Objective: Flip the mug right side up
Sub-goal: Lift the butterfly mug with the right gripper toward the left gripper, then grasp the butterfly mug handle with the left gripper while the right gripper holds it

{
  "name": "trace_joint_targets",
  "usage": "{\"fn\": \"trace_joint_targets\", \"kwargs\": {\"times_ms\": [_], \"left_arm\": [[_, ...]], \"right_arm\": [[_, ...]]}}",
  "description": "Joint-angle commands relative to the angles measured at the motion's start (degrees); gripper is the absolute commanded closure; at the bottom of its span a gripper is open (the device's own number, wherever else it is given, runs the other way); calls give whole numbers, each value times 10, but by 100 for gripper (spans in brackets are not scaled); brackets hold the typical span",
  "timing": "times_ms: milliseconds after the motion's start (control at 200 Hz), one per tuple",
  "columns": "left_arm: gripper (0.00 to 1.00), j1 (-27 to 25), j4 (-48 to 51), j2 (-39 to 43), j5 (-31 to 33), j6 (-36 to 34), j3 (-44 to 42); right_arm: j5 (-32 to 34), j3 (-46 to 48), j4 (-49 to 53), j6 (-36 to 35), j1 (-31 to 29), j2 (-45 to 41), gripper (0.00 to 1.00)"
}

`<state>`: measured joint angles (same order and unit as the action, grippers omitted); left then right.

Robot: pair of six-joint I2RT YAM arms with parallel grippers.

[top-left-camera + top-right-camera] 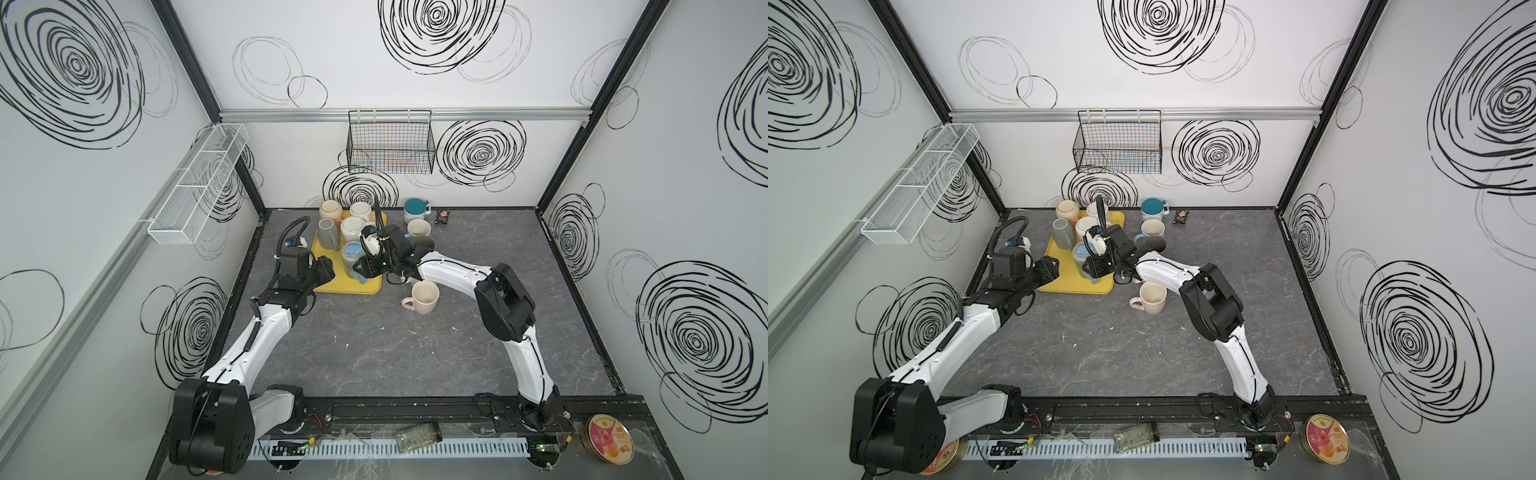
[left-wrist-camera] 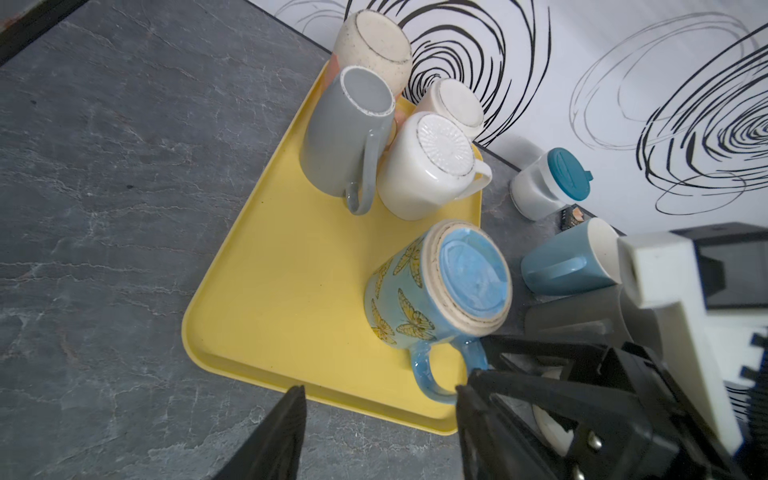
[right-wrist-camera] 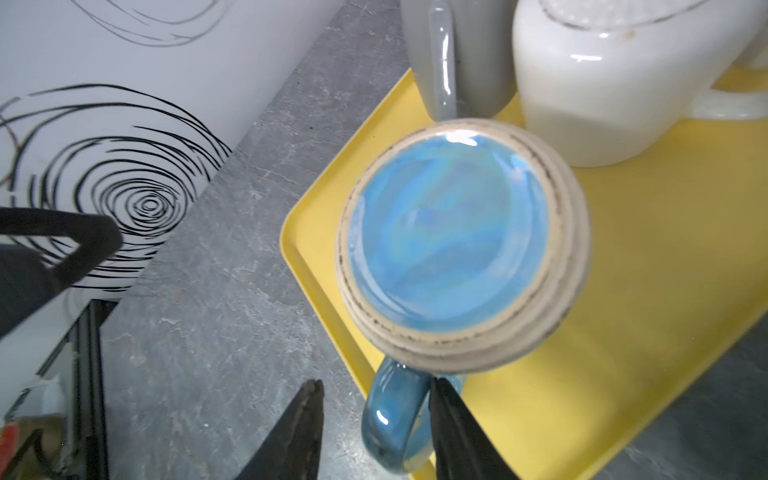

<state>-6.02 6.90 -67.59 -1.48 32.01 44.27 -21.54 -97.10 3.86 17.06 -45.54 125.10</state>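
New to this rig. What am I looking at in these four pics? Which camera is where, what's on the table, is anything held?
You are looking at two robot arms mounted along the near edge of a grey table. Each arm ends in a two-fingered end effector. Two pictures come from one stereo camera overhead and show nearly the same whole scene. The other two come from a camera on each arm's wrist, looking past its fingers.

A yellow tray holds several mugs, all bottom up, among them the blue butterfly mug. More mugs, such as the pink mug, stand open side up on the table.

The right end effector is open, with a finger on either side of the butterfly mug's handle; the mug sits on the tray. The left end effector hovers open by the tray, empty.
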Motion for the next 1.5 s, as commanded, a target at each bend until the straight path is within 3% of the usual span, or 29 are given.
{"fn": "trace_joint_targets", "kwargs": {"times_ms": [0,240,405,535,1016,1356,1496], "left_arm": [[39,-23,41,-6,54,26,39],[38,-118,115,-66,127,46,108],[40,-159,140,-144,138,55,147],[48,-171,153,-206,131,58,184],[47,-172,162,-335,187,58,259],[67,-132,122,-359,133,38,255],[85,-120,127,-351,122,27,259]], "right_arm": [[-55,31,-54,24,12,-69,54],[-20,119,-62,18,63,-149,53],[-8,148,-54,4,73,-177,53],[0,166,-54,-8,74,-196,53],[7,200,-60,-16,75,-218,53],[-6,196,-65,-11,74,-210,53],[-4,191,-62,-11,74,-210,53]]}}
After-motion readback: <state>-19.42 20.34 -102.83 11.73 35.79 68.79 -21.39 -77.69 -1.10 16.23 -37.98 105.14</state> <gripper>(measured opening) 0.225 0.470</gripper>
